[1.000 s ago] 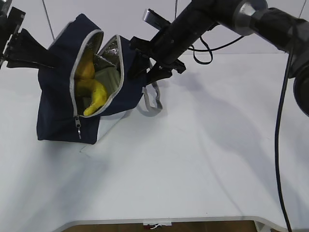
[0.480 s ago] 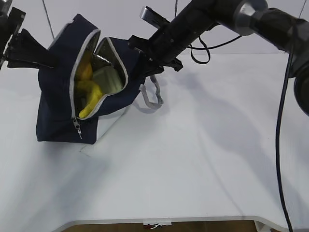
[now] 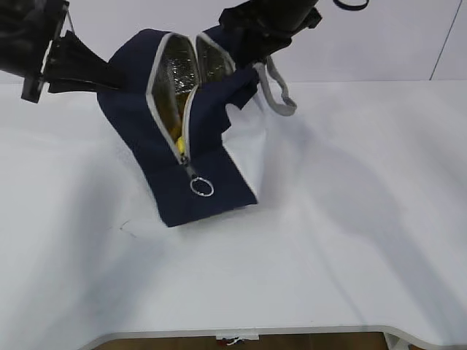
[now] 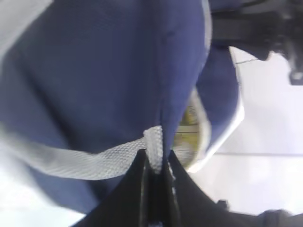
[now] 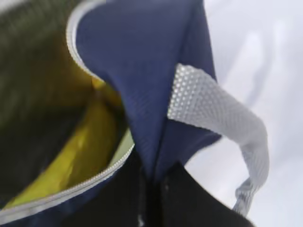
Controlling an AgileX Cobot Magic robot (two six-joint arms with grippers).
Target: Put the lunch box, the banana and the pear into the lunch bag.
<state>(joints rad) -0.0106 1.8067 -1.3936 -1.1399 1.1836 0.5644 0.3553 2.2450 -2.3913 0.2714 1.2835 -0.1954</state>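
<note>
Navy lunch bag [image 3: 182, 157] held aloft and tilted between two arms above white table [image 3: 328, 240]. Left gripper [image 4: 154, 177] pinched tight on bag fabric beside grey handle [image 4: 75, 161]. Right gripper [image 5: 154, 182] clamped on opposite fabric edge, second grey handle [image 5: 222, 123] hanging loose just beside it. Zipper open along top, silver foil lining [image 3: 179, 65] showing, ring pull [image 3: 201, 187] dangling at lower end. Yellow shape inside opening, probably banana [image 5: 80, 151]; blurred. Pear and lunch box not clearly distinguishable.
</note>
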